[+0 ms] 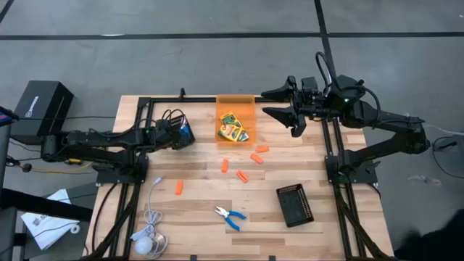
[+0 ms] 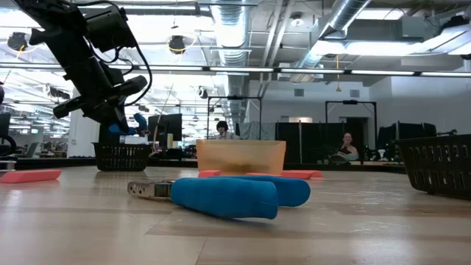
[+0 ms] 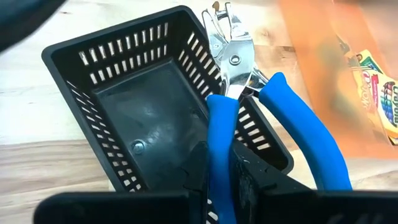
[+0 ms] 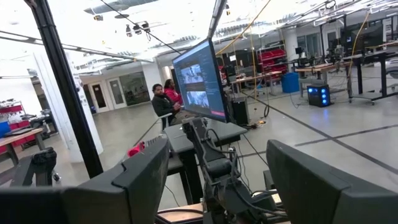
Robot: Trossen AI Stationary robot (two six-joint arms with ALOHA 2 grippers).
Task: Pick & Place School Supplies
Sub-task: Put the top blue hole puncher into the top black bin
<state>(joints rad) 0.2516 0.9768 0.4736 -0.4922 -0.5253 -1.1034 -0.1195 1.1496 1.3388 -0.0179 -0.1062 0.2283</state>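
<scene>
- Two blue-handled tools are present: one [image 1: 230, 217] lies on the worktop [image 1: 196, 210] near its front edge; the second [image 3: 249, 118] is visible clearly only in the left wrist view.
- Left wrist view: the left gripper [image 3: 217, 186] has its fingers closed on one blue handle of the second tool, whose metal head reaches over the rim of a black slotted tray [image 3: 149, 118]. The high view shows only a trace of blue at that gripper [image 1: 181, 133], at the worktop's rear left.
- High view: the right gripper [image 1: 279, 103] is raised at the rear right, fingers spread wide, holding nothing. The right wrist view shows only the room between those fingers.
- Crayon boxes [image 1: 233, 126] lie inside the orange bin [image 1: 235, 104] at rear centre. The printing on them can be partly read.
- Five orange pieces lie on the worktop; the main cluster [image 1: 242, 165] sits just in front of the bin, and one piece [image 1: 178, 188] lies apart to the left.
- A second black tray [image 1: 295, 205] lies at front right.
</scene>
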